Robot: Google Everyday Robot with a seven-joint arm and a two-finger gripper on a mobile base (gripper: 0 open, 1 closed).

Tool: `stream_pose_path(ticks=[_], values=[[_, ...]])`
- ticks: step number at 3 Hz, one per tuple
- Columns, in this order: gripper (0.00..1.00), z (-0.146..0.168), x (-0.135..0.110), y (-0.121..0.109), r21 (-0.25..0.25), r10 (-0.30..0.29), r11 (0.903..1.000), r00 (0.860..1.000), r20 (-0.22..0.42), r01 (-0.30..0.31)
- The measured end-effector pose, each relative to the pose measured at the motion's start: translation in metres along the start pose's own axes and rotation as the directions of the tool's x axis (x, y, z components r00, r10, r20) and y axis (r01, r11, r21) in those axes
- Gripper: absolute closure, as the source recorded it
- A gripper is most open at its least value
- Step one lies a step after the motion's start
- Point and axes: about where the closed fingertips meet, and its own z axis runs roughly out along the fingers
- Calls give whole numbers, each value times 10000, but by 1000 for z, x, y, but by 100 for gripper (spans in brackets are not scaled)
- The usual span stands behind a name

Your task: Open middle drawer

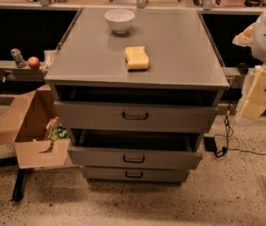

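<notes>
A grey metal cabinet [137, 55] stands in the middle of the view with three drawers. The middle drawer [99, 157] has a medium-height front and a small dark loop handle [133, 159]. It stands pulled out a little, with a dark gap above its front. The taller top drawer [90, 116] above it is also pulled out. The thin bottom drawer [104, 174] sits further back. My arm hangs at the right edge, and the gripper [252, 108] is at its lower end, to the right of the cabinet and apart from all the drawers.
A white bowl [119, 20] and a yellow sponge [136, 58] lie on the cabinet top. An open cardboard box [31, 126] sits at the left. A cable and a black adapter [210, 143] lie at the right. A red apple [33, 62] rests on a side shelf.
</notes>
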Motion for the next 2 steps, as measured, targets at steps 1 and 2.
stream_pose_path(ticks=[1,2], values=[[0,0,0,0,0,-1,10000,10000,0,1],[0,56,1,11,-772,-679,9946,9976,142,687]])
